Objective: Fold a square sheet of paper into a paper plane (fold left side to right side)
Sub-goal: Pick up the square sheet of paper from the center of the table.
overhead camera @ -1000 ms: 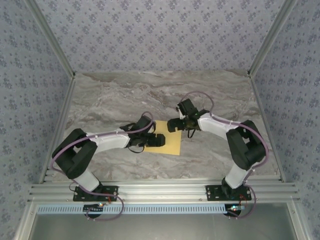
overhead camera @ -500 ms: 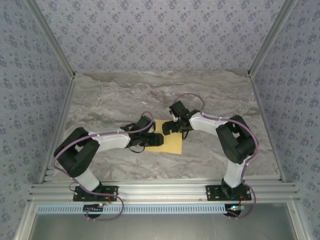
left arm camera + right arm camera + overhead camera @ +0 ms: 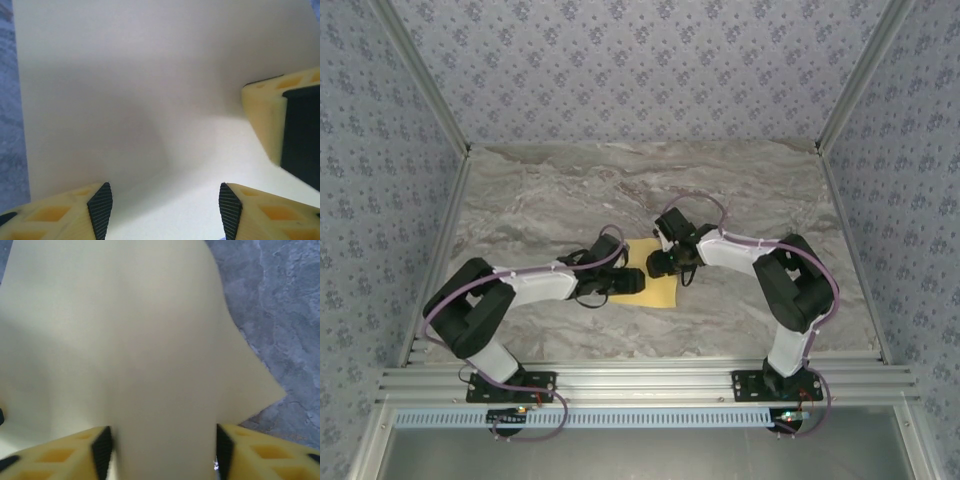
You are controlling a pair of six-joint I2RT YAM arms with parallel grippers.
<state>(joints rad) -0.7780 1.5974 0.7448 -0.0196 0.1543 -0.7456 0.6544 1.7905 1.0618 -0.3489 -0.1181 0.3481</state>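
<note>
Plainly, one square sheet of paper (image 3: pixel 660 292), thin and an even yellow-orange, lies on the marbled table (image 3: pixel 540 200) between two grippers. Over the sheet's left part the left gripper (image 3: pixel 632 281) (image 3: pixel 165 205) holds its jaws well apart above the paper. At the sheet's far right edge the right gripper (image 3: pixel 658 264) (image 3: pixel 160 445) keeps its jaws partly spread astride the paper, one corner jutting out beside them.

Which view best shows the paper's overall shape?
Top external: the square sheet of paper shows most of its outline there. Left wrist gives a close, flat stretch with one edge; right wrist a blurred close-up with one corner.
</note>
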